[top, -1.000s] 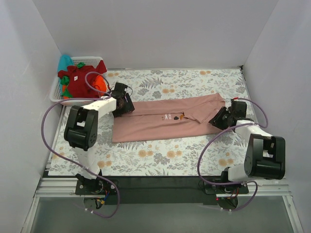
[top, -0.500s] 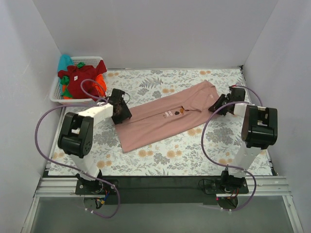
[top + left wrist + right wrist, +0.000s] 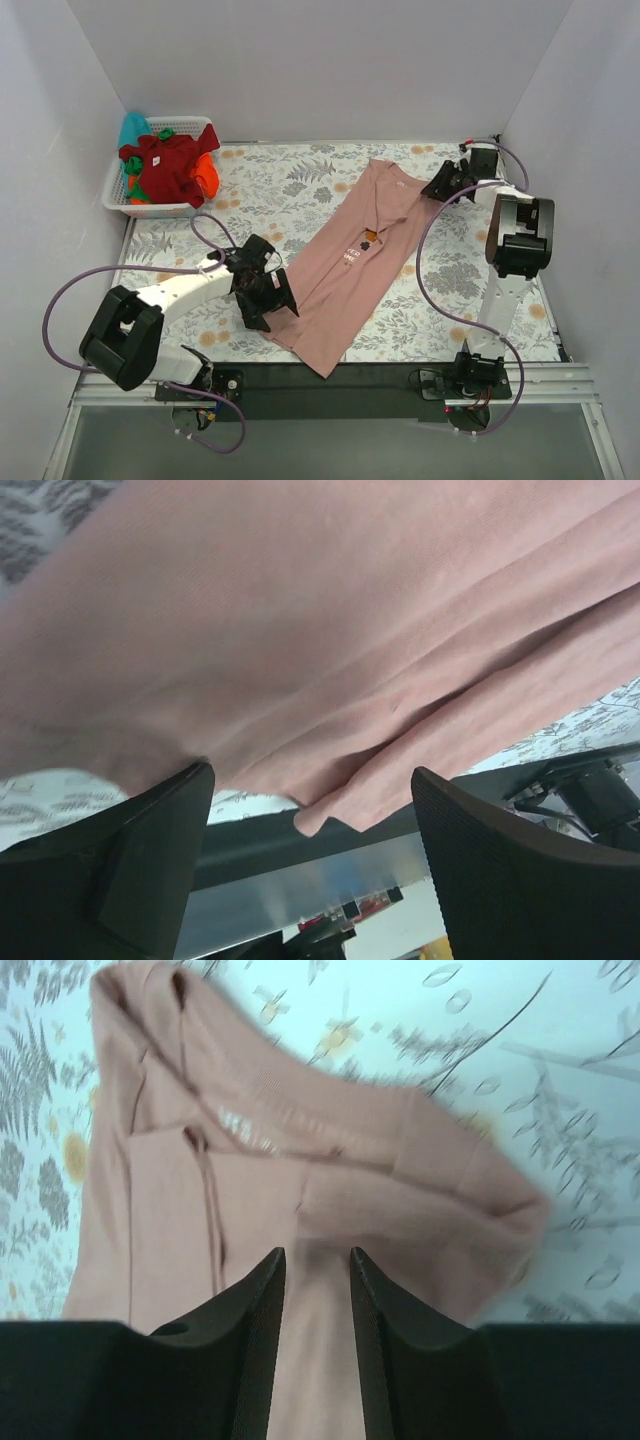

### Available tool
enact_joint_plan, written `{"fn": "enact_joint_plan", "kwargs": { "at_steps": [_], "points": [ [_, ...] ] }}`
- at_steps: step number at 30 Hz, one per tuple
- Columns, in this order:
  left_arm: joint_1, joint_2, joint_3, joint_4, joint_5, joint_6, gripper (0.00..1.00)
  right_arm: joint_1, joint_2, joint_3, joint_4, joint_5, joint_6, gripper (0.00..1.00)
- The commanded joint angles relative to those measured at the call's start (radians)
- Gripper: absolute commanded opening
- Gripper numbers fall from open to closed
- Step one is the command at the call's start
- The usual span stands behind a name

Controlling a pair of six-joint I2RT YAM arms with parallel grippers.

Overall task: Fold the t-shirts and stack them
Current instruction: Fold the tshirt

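Between white walls [image 3: 300, 70] on the floral-clothed bench [image 3: 300, 190], the left tool [image 3: 312, 775] has its jaws spread wide beside the near end of the dusty-pink t-shirt [image 3: 345, 275], pinching nothing. The right tool [image 3: 312, 1270] shows a narrow gap at the shirt's far end; whether it grips cloth is unclear. The shirt lies as a long slanting strip, other t-shirts [image 3: 165, 165] heaped in a white basket [image 3: 112, 190] far left.

Bright, even light, faint shadows; the pink t-shirt [image 3: 300, 630] blurs in the right wrist view.
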State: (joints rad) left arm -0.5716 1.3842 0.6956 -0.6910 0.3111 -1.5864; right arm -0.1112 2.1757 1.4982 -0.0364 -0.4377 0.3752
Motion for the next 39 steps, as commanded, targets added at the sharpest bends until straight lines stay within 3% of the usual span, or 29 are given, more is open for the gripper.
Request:
{"fn": "enact_joint_plan", "kwargs": {
  "at_steps": [1,5,9,13,19,25,33,39],
  "points": [
    [0.003,-0.082,0.096,-0.139,-0.056,-0.012,0.8,0.054,-0.163,-0.059,-0.026,0.01,-0.032,0.4],
    [0.004,-0.044,0.202,-0.173,-0.237,0.061,0.82,0.155,-0.289,-0.174,-0.025,0.102,-0.024,0.4],
    [0.018,0.012,0.237,-0.116,-0.302,0.095,0.82,0.269,-0.32,-0.216,-0.026,0.249,0.005,0.34],
    [0.036,0.068,0.26,-0.058,-0.378,0.12,0.82,0.288,-0.263,-0.217,-0.026,0.286,0.066,0.33],
    [0.036,0.105,0.271,-0.038,-0.411,0.137,0.82,0.288,-0.13,-0.152,-0.026,0.314,0.007,0.33],
    [0.036,0.104,0.226,-0.027,-0.373,0.129,0.82,0.245,0.022,0.003,-0.048,0.261,-0.087,0.33],
    [0.036,0.107,0.157,-0.038,-0.313,0.134,0.82,0.212,0.263,0.463,-0.223,0.145,-0.185,0.34],
    [0.036,0.082,0.11,-0.041,-0.271,0.126,0.78,0.225,0.187,0.464,-0.227,0.096,-0.163,0.39]
  ]
}}
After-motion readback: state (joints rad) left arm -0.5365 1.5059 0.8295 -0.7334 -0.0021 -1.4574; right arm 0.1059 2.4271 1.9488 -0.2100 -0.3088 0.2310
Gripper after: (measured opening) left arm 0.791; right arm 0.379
